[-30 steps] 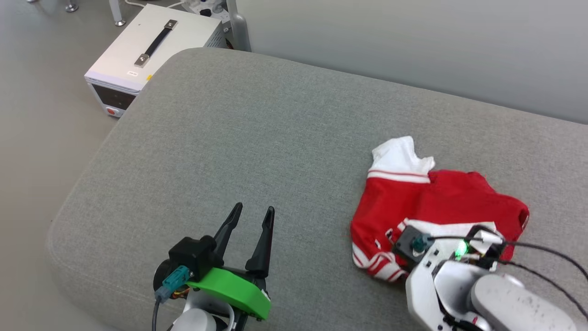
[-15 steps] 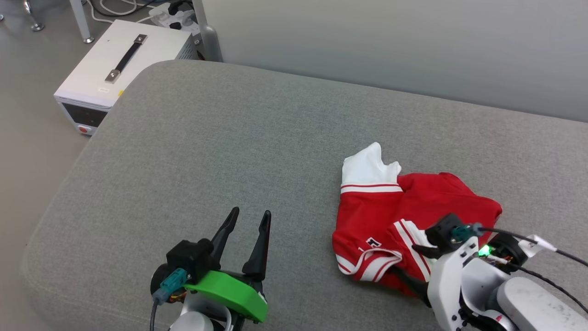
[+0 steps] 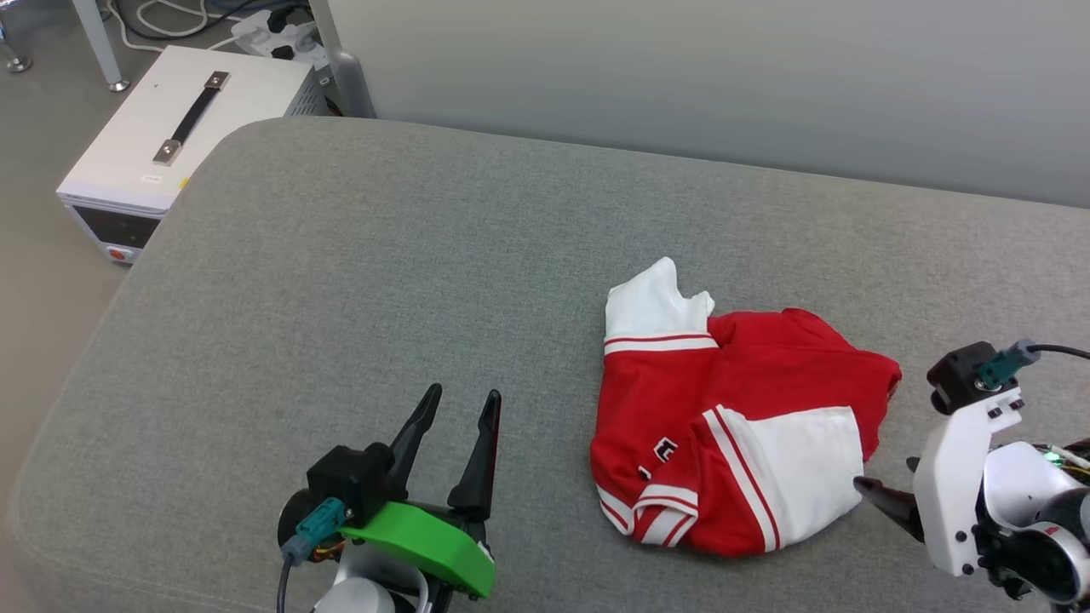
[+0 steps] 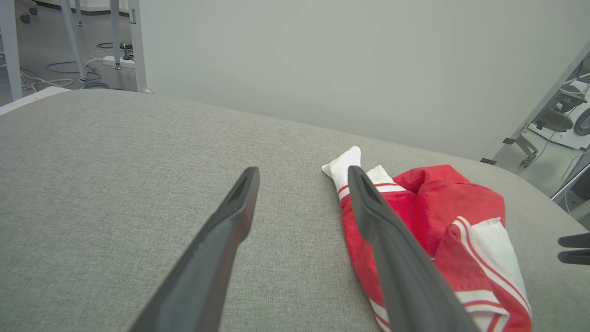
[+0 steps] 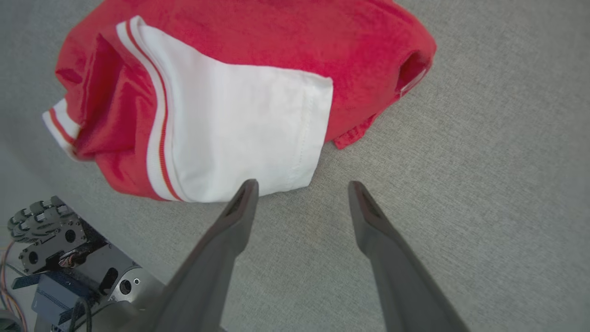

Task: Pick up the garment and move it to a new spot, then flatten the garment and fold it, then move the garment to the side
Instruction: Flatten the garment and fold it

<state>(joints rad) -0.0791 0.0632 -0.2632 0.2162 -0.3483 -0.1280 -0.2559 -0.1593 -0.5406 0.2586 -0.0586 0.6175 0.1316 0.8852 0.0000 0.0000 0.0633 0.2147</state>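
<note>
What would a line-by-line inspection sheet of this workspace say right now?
Surface: grey fabric cushion, flat.
Job's things: garment, red with white sleeves, lying crumpled on the cushion, not held.
Clutter: nothing seen.
Grippers: left gripper open, above bare cushion, apart from the garment; right gripper open, tips beside a white sleeve's edge.
Cables: loose cables on the floor beyond the cushion; wrist cable on the right arm.
Surroundings: white box with a black handle on the floor; plain grey wall behind.
</note>
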